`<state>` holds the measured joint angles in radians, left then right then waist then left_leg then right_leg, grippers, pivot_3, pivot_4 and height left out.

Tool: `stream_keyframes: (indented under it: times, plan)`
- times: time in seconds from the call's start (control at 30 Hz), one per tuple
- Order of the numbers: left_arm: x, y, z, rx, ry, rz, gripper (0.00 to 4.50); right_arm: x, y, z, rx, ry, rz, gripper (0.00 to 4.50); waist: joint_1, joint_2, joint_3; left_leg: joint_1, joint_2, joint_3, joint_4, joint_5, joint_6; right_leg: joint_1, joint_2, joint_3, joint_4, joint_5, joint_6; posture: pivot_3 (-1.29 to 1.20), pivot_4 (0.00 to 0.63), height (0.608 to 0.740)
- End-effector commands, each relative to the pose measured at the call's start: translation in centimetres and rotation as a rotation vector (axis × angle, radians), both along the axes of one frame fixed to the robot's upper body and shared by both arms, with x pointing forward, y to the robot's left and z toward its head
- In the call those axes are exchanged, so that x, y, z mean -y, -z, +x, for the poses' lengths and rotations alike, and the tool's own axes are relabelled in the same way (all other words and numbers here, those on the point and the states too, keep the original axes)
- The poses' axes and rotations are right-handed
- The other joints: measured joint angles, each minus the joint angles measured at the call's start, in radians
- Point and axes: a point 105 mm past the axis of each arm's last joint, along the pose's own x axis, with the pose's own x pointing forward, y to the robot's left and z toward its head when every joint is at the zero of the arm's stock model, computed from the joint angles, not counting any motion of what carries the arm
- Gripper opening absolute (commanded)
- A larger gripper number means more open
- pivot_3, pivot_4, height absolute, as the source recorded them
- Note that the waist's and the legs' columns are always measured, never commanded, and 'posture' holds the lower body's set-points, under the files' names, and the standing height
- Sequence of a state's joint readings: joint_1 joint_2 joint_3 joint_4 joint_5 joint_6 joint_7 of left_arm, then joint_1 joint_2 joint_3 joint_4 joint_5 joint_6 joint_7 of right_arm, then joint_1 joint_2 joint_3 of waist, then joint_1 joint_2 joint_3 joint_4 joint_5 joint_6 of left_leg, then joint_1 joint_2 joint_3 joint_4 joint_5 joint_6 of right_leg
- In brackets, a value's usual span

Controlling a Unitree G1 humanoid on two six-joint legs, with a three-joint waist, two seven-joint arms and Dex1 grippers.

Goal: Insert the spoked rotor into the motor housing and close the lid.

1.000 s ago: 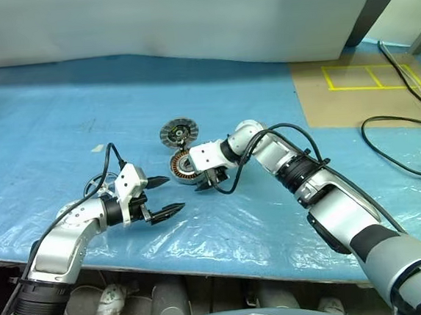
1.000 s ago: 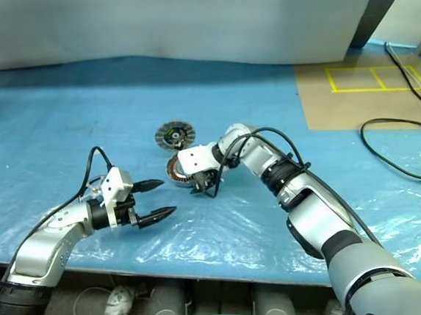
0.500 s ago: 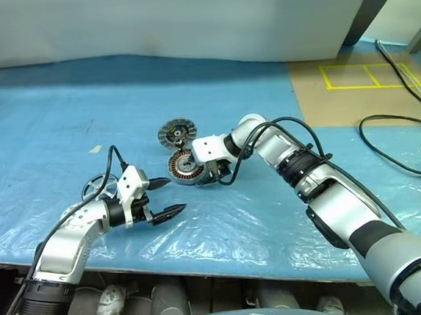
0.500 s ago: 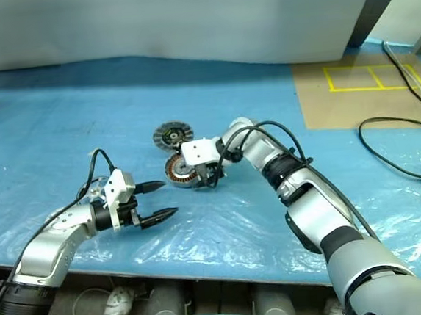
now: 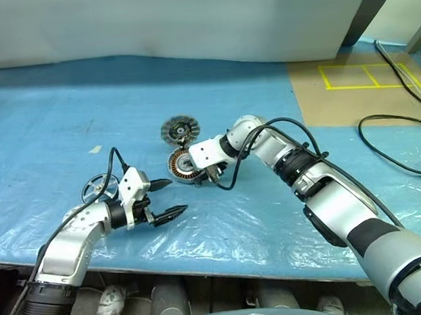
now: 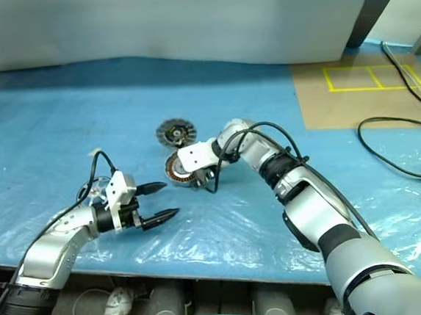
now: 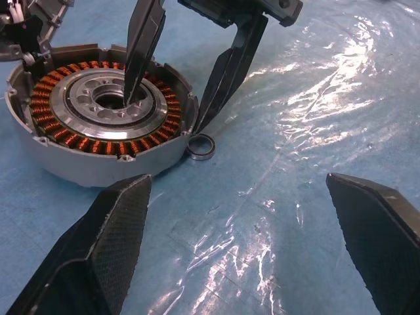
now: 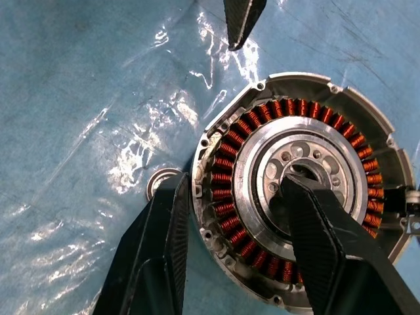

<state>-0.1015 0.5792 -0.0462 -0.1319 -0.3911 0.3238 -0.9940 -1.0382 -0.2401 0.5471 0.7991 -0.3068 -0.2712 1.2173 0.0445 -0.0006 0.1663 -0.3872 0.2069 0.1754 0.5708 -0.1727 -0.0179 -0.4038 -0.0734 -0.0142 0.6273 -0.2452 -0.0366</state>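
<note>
Copper windings ring the motor housing (image 7: 98, 125), which sits on the blue plastic-covered counter (image 5: 60, 119) near its middle, with the ribbed lid (image 5: 178, 130) just behind it and the spoked rotor (image 5: 99, 188) lying well off to the robot's left, beside the left arm. The right hand (image 8: 233, 223) straddles the housing wall: one finger reaches into the central bore, the other stands outside the rim next to a small loose bearing ring (image 7: 201, 146); the jaws look partly drawn together, though a firm pinch on the wall cannot be confirmed. The left hand (image 5: 167, 197) hangs spread wide and empty a little in front of the housing. Judging by this, the step is steadying or shifting the housing ahead of fetching the rotor. Doing it well likely means pinching only the metal wall, keeping the inner finger off the copper coils, moving slowly so the slippery sheet does not let the cup skate, and avoiding knocking the loose ring under the housing.
</note>
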Motion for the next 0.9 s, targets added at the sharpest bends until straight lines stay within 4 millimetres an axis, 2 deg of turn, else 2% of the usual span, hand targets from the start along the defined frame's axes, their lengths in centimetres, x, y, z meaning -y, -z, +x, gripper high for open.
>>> stream_keyframes:
  times: [0.03,0.23,0.33,0.47,0.6,0.77,0.9]
  plan:
    - [0.3,-0.5,-0.1,0.027,0.009,-0.009,4.5,-0.2,0.0,0.3,0.016,0.018,-0.021,1.81,0.0,0.0,0.0,0.001,0.0,0.0,0.0,0.0,0.0,0.0,0.0,0.0,0.0,0.0,0.0,0.0,0.15,0.74]
    - [0.4,-0.6,-0.4,0.02,0.013,-0.019,4.5,-2.6,-2.2,-0.6,-0.079,0.021,0.07,1.81,-0.004,0.0,0.0,0.002,0.0,0.0,0.0,0.0,0.0,0.0,0.0,0.001,0.001,0.0,0.0,0.0,0.15,0.74]
    - [0.3,-0.5,-0.5,0.008,0.017,-0.022,4.5,-4.0,-3.4,-1.8,-0.133,-0.013,0.103,1.81,-0.006,0.0,0.0,0.0,0.0,0.0,-0.001,0.0,0.0,-0.002,0.001,0.001,-0.001,0.0,0.0,0.0,0.15,0.74]
    - [0.1,-0.5,-1.0,-0.005,0.031,-0.023,4.5,-5.1,-3.9,-3.4,-0.225,-0.035,0.115,1.81,-0.002,0.0,0.0,-0.008,0.0,0.0,-0.002,0.001,0.002,-0.008,0.001,0.0,-0.001,0.0,-0.001,0.0,0.15,0.74]
    - [-0.1,-0.6,-1.9,-0.03,0.067,-0.025,4.5,-5.7,-3.4,-4.1,-0.262,-0.015,0.104,1.81,-0.001,0.0,0.0,-0.017,0.0,-0.001,0.0,0.002,0.003,-0.014,0.001,-0.004,-0.001,0.001,-0.001,0.0,0.15,0.74]
    - [-1.0,-1.0,-2.3,-0.04,0.078,-0.015,4.5,-5.6,-1.8,-5.0,-0.304,-0.004,0.037,1.81,0.001,0.0,0.0,-0.017,0.0,-0.002,0.0,0.001,0.0,-0.014,0.001,-0.005,0.0,0.0,-0.001,0.0,0.15,0.74]
    - [-2.7,-1.6,-3.0,-0.049,0.1,0.027,4.5,-5.4,-0.3,-5.6,-0.294,-0.005,-0.011,1.81,-0.001,0.0,0.0,-0.016,0.0,-0.002,0.0,0.002,-0.003,-0.014,0.001,-0.005,0.001,0.001,-0.001,0.0,0.15,0.74]
